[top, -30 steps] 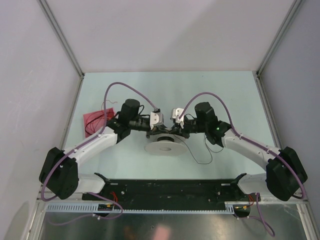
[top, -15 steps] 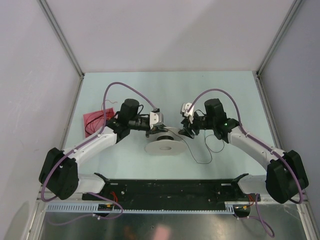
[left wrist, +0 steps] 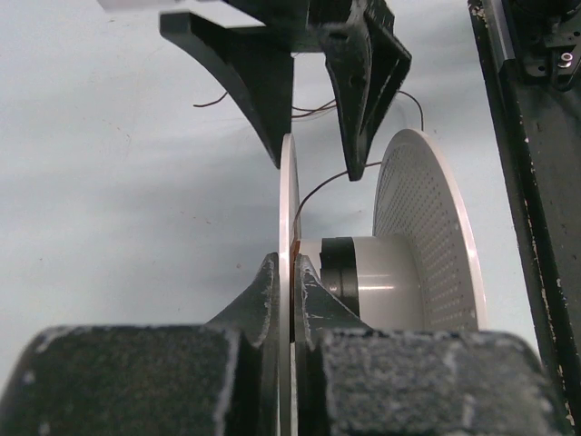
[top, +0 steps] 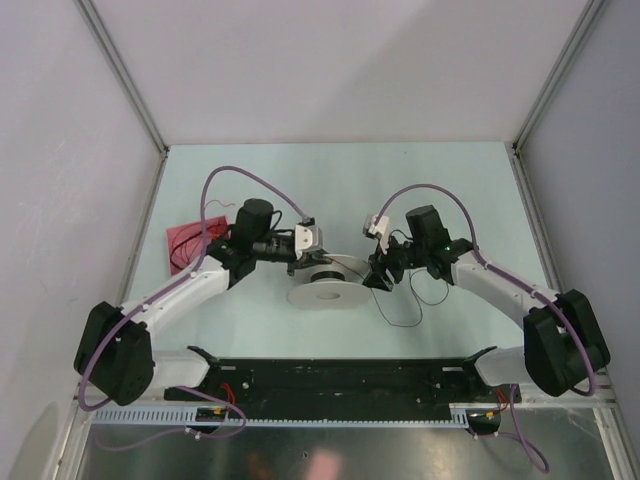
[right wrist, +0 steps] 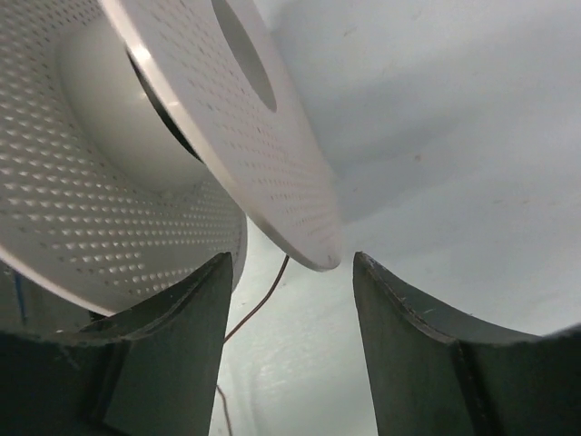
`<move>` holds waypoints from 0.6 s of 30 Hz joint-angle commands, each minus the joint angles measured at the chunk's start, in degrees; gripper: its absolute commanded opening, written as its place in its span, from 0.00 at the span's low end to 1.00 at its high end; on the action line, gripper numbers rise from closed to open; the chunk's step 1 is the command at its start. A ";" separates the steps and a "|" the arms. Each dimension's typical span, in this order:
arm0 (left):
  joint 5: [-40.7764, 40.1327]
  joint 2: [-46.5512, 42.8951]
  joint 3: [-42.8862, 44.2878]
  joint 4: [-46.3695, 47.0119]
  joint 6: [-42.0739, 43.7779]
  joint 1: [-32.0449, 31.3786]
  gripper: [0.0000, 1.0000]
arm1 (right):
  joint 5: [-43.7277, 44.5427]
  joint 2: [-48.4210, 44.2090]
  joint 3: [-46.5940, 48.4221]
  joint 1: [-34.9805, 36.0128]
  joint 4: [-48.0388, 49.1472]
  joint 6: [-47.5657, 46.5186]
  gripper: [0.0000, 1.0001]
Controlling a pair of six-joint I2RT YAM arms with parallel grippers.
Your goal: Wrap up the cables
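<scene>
Grey walls (top: 330, 70) stand around a pale table (top: 250, 180). Two white arms (top: 180, 295) reach in to the round spool (top: 322, 285) in the middle. The left claw (left wrist: 290, 272) is pinching one thin round plate of the spool. The right claw (right wrist: 292, 263) is spread wide, with one finger on each side of that plate's far edge. The cable (top: 402, 312) is a thin dark wire. It runs from the spool out across the table, near the right claw. It looks very light and floppy, and I think it could slip away or snap. A soft pinch close to the spool seems the best place to hold it.
</scene>
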 commanded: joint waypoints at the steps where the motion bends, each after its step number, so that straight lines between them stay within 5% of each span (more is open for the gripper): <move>1: -1.43 -1.73 -0.87 0.29 3.61 0.85 0.00 | -2.08 2.61 -1.34 -0.01 -0.09 7.90 0.60; 9: -0.93 -2.40 -1.80 0.32 3.85 1.46 0.00 | 0.93 6.02 -5.11 0.88 7.06 17.17 0.47; 15: -0.54 -2.75 -2.14 0.36 3.46 2.72 0.00 | 1.24 7.03 -5.20 0.77 8.40 18.85 0.10; 18: 0.02 -3.06 -2.21 0.36 2.82 4.31 0.00 | 2.44 6.02 -5.24 -0.56 7.28 17.78 0.01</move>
